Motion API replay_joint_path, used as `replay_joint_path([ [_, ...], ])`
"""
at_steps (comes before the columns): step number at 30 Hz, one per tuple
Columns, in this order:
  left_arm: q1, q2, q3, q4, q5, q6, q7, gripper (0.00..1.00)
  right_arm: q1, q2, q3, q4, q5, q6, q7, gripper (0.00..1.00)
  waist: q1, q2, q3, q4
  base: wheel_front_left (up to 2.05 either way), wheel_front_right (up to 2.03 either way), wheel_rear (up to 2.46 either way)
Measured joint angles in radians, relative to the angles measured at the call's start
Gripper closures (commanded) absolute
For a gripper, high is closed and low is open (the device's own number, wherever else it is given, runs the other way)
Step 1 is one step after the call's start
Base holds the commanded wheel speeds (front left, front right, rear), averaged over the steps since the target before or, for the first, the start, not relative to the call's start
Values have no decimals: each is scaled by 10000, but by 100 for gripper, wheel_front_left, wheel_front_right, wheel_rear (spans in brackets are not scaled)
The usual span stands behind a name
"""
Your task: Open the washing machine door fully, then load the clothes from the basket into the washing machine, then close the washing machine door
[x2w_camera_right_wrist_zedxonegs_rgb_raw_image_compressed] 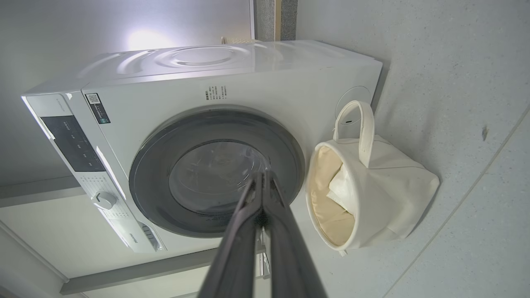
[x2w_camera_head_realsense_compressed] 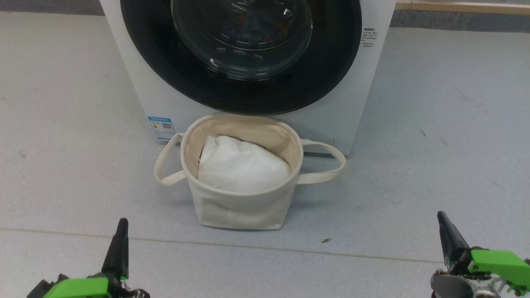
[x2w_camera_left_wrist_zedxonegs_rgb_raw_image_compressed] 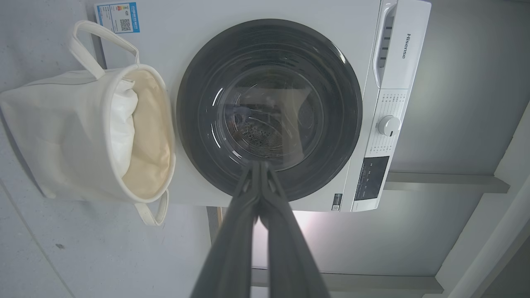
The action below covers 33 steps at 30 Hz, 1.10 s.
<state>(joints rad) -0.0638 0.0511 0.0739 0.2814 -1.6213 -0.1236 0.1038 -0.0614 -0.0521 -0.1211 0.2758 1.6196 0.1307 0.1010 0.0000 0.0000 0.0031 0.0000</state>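
Two tools pressed together, basket on the floor before the closed washing machine.

At lower left, the left tool [x2w_camera_head_realsense_compressed: 122,227] points up the view, its dark fingers pressed together with nothing between them. Next comes a blue label [x2w_camera_head_realsense_compressed: 161,127] on the lower corner of the white washing machine [x2w_camera_head_realsense_compressed: 136,82], whose glossy washing machine door [x2w_camera_head_realsense_compressed: 165,74] sits closed flat against the front. Just below the door, the basket [x2w_camera_head_realsense_compressed: 240,207] stands upright on the grey floor [x2w_camera_head_realsense_compressed: 62,165], loop handles drooping either side, with a plain white bundle [x2w_camera_head_realsense_compressed: 242,165] inside. At lower right, the right tool [x2w_camera_head_realsense_compressed: 445,227] is likewise pressed together and empty, well apart from the basket.
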Motion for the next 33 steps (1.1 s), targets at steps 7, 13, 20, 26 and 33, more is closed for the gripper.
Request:
replay_joint_path([
  [7,0,-4,4,0,0,0,0,100,0,4,-8,0,0,0,6,100,0,0,0,0,0,0,0],
  [13,0,-6,8,0,2,0,0,100,0,6,-12,0,-2,0,8,100,0,0,0,0,0,0,0],
  [20,0,-12,12,0,2,0,2,100,0,42,-27,2,-2,0,21,100,0,0,0,0,0,0,0],
  [26,0,-17,15,0,2,0,2,100,0,44,-42,2,-2,0,23,100,0,0,0,0,0,0,0],
  [33,0,-44,19,0,2,0,10,100,0,46,-46,2,-2,0,23,100,0,0,0,0,0,0,0],
])
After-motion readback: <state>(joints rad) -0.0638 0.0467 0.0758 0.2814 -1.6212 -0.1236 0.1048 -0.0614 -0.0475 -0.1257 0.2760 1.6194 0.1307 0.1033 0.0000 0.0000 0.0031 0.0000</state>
